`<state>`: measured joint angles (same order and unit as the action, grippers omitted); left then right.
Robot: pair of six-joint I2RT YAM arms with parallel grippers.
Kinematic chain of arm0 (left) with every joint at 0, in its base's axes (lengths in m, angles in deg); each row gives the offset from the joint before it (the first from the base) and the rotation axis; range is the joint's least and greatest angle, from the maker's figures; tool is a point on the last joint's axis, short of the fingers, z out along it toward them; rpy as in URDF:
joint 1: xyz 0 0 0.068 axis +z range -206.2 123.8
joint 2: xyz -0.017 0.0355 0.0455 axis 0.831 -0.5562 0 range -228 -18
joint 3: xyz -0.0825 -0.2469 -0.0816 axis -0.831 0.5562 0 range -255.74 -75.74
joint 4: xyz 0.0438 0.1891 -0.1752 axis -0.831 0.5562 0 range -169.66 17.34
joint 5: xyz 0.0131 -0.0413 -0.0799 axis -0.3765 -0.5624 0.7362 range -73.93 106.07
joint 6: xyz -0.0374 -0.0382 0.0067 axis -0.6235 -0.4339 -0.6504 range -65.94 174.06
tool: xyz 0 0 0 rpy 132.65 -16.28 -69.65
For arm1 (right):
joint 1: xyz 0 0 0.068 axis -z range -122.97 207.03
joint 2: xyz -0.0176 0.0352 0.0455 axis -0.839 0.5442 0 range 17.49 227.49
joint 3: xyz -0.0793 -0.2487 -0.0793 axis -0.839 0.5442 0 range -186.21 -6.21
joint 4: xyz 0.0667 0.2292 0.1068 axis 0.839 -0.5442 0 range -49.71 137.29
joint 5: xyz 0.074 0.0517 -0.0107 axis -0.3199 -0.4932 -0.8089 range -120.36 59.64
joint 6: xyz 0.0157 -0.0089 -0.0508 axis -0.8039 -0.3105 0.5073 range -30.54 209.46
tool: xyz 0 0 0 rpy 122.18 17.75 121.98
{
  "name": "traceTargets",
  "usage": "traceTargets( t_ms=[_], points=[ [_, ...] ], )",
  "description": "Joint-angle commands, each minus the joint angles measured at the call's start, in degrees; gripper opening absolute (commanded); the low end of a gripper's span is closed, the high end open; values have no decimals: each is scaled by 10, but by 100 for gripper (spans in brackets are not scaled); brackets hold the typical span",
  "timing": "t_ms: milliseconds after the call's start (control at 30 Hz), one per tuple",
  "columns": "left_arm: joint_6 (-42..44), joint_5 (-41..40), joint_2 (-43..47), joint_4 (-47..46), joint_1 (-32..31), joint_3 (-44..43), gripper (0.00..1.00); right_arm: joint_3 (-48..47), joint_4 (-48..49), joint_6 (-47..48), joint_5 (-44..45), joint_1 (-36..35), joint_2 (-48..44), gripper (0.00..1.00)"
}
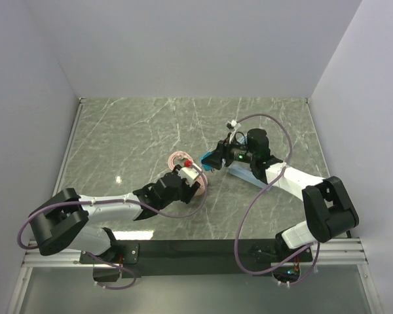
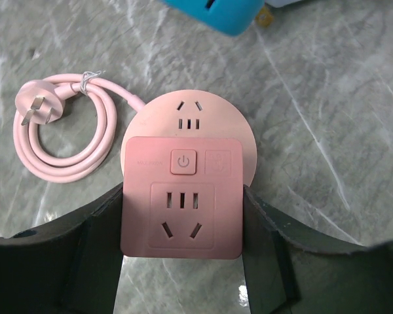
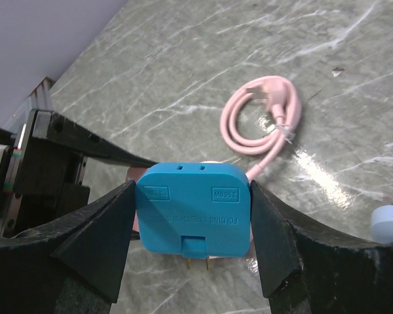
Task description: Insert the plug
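1 plug (image 3: 193, 216) — right end effector (image 3: 192, 193) | 1 pink cube (image 2: 182, 163) — left end effector (image 2: 182, 199)

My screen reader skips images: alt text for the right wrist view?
The right gripper grips the bright blue plug by its sides, metal prongs at its lower edge. Behind it a coiled pink cord lies on the grey marbled table.

Plug (image 3: 193, 209): bright blue, same-colour raised lettering, brassy prongs. Pink cube (image 2: 181, 206) and its coiled cord (image 2: 65, 140): pale pink all over. Surface (image 1: 131, 137): grey-green marble, white veins. My left gripper (image 2: 181, 229) and right gripper (image 3: 193, 229): black. Pale blue bit (image 3: 388, 224) at frame edge, possibly power strip.
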<state>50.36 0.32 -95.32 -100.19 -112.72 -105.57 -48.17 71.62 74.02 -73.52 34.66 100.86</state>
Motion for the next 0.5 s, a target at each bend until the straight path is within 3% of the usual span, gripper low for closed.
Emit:
traceTargets(
  t_ms=[0,300,467],
  points=[
    [99,99,6,-54,23,-8,0,9,63,16,-46,11,-21,15],
    [192,186,-11,-33,38,-27,0,56,179,-1,-134,30,7,15],
    [204,208,-34,-26,47,-42,1,63,177,13,-148,30,-8,15]
  ],
)
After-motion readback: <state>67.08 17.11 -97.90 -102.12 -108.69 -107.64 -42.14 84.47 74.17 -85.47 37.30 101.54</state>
